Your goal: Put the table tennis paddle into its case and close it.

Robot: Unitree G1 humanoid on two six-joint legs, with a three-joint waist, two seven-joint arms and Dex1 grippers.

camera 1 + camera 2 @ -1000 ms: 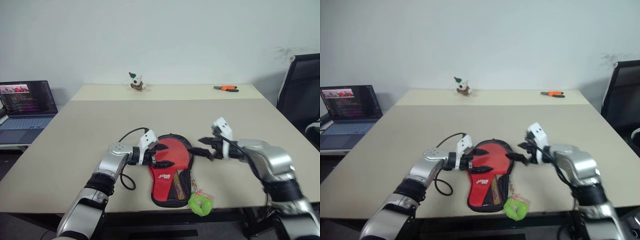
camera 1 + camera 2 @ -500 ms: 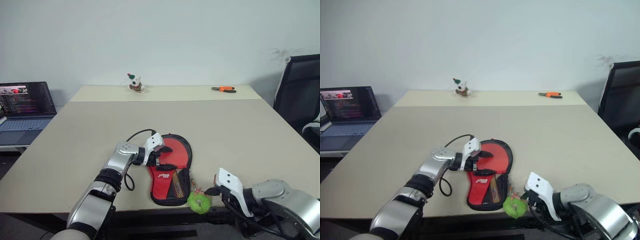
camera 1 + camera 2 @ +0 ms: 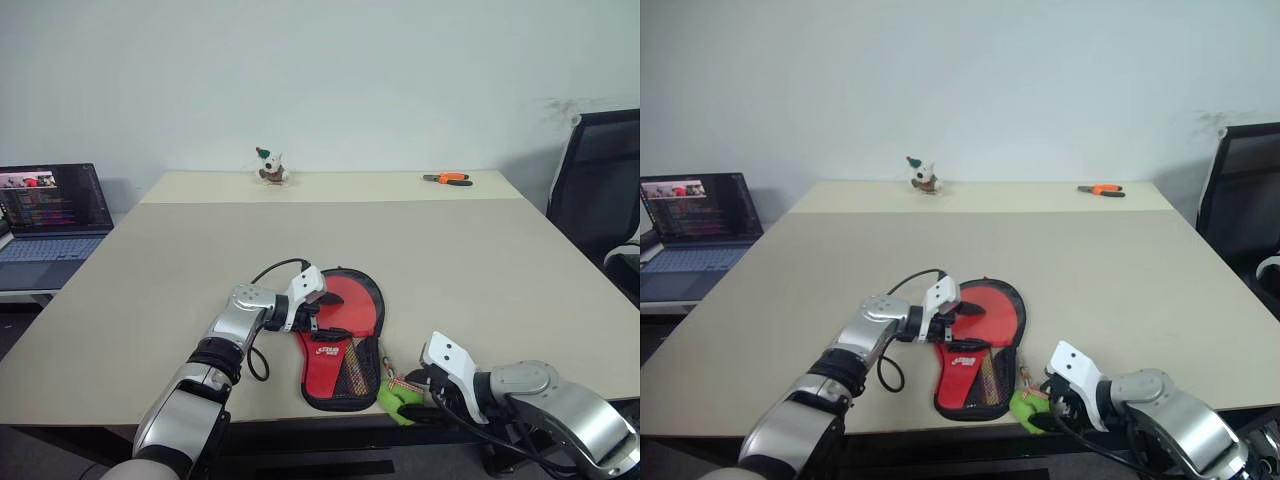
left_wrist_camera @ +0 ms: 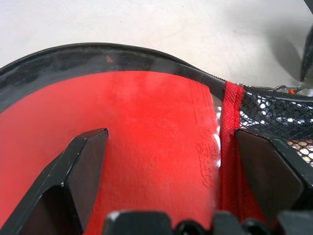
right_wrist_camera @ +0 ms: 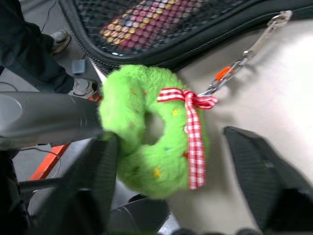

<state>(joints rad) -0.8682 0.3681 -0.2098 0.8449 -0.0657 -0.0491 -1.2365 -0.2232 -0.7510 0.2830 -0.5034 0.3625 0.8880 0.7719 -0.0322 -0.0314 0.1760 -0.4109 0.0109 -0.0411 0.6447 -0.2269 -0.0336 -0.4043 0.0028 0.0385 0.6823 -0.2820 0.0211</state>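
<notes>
The case (image 3: 376, 293) lies open near the table's front edge, black rim up, with a mesh pocket (image 3: 351, 374) at its narrow end. The table tennis paddle (image 3: 352, 304) rests inside it, red face up, its handle under the mesh. My left gripper (image 3: 322, 312) is open, with its fingers (image 4: 87, 155) spread over the red face. A green plush ring (image 5: 146, 129) with a checked ribbon hangs on a small chain from the case. My right gripper (image 5: 171, 138) straddles the ring at the table's edge. One of its fingers (image 5: 100, 176) touches the ring and the other stands apart from it.
An open laptop (image 3: 52, 210) sits on a side desk to the left. A small toy figure (image 3: 270, 165) and orange pliers (image 3: 452, 178) lie at the table's (image 3: 470, 260) far edge. A black chair (image 3: 600, 190) stands at the right.
My right arm dropped from beside the paddle's head to the table's front edge, and its fingers have narrowed around the green ring. My left gripper stayed over the paddle.
</notes>
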